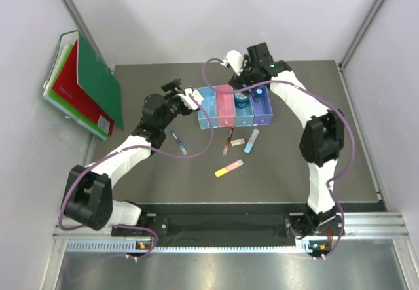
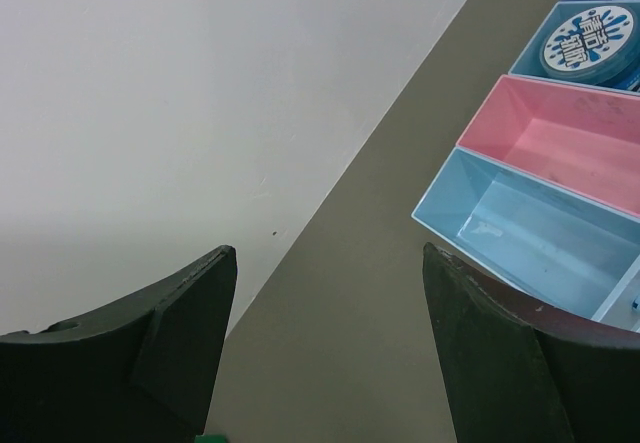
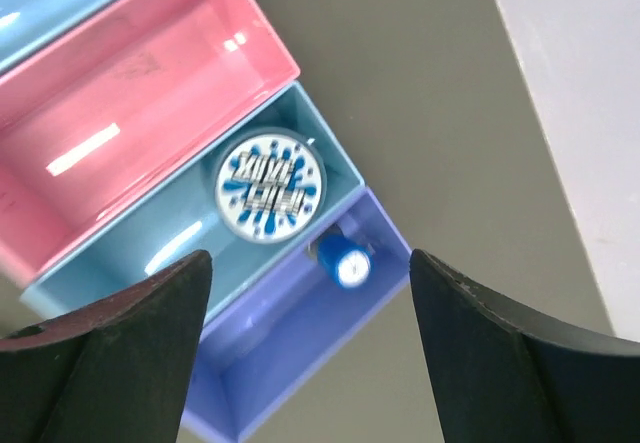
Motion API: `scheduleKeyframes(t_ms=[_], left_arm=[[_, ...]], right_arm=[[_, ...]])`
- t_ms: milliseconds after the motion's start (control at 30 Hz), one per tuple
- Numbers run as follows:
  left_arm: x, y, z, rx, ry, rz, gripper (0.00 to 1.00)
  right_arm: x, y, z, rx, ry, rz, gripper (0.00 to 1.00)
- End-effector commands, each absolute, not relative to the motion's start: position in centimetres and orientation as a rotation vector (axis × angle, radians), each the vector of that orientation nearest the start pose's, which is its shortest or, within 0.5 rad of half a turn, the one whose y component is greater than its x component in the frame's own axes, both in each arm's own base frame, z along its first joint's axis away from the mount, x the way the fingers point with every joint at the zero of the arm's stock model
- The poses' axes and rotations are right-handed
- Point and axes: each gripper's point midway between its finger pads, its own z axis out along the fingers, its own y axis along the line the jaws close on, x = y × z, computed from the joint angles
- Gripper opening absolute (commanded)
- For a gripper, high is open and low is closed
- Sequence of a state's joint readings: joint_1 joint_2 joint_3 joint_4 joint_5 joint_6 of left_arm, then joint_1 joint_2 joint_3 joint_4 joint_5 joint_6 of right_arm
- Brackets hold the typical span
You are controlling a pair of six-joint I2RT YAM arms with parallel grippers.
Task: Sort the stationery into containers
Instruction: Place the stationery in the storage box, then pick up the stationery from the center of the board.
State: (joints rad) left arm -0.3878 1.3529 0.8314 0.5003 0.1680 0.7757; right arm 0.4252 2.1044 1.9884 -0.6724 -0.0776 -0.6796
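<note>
Spread fingers on right gripper (image 3: 308, 263), hovering over round blue tin (image 3: 268, 185) in blue bin (image 3: 150, 253) and blue bottle (image 3: 343, 262) in violet bin (image 3: 280, 363). Left gripper (image 2: 328, 258) likewise spread, held high beside light-blue bin (image 2: 520, 233), over bare table (image 1: 294, 172). Just before the bins: blue pen (image 1: 178, 141), red-black pen (image 1: 228, 141), eraser (image 1: 238, 142), light-blue stick (image 1: 252, 141); yellow-pink stick (image 1: 228, 168) nearer the bases. Folders (image 1: 91, 84) leaning at the far left corner, well apart.
</note>
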Motion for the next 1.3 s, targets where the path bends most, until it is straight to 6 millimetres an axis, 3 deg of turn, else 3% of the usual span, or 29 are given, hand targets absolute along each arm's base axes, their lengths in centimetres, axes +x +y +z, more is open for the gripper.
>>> scheduleKeyframes(t_ms=[0,67,133,167,233,267,433,467,567,767,1000,1267], left_arm=[[41.5,-17.3,30.0,0.939,1.175,0.161,0.80],[41.3,-17.2,29.9,0.946,1.175,0.164,0.80],[41.0,-17.2,30.0,0.956,1.167,0.163,0.80],[40.9,-17.2,29.9,0.960,1.169,0.162,0.80],[40.6,-17.1,30.0,0.962,1.164,0.165,0.80],[40.5,-17.0,30.1,0.959,1.163,0.168,0.80],[41.1,-15.0,31.7,0.825,1.185,0.244,0.80],[41.2,-14.5,32.3,0.789,1.186,0.262,0.82],[41.3,-13.1,33.1,0.741,1.198,0.326,0.91],[39.7,-12.6,32.1,0.786,1.221,0.332,0.99],[38.5,-12.2,31.8,0.814,1.220,0.345,0.99],[38.4,-11.7,31.9,0.800,1.217,0.362,0.99]], right_arm=[[45.6,21.2,22.0,-1.372,1.925,0.088,0.77],[42.7,21.1,20.1,-1.486,1.940,0.170,0.72],[39.6,20.4,19.5,-1.559,1.963,0.228,0.67],[37.9,20.3,18.0,-1.619,1.977,0.281,0.62],[35.8,19.9,17.4,-1.660,1.992,0.313,0.58],[34.5,19.8,16.0,-1.702,2.005,0.344,0.54],[31.9,20.6,13.1,-1.792,1.991,0.376,0.48],[31.4,21.5,12.8,-1.826,1.963,0.377,0.48],[30.9,22.9,11.9,-1.874,1.931,0.391,0.49],[31.8,24.7,9.3,-1.901,1.950,0.410,0.50],[33.5,25.7,7.1,-1.912,1.972,0.410,0.50],[34.8,25.9,5.0,-1.938,1.984,0.376,0.50]])
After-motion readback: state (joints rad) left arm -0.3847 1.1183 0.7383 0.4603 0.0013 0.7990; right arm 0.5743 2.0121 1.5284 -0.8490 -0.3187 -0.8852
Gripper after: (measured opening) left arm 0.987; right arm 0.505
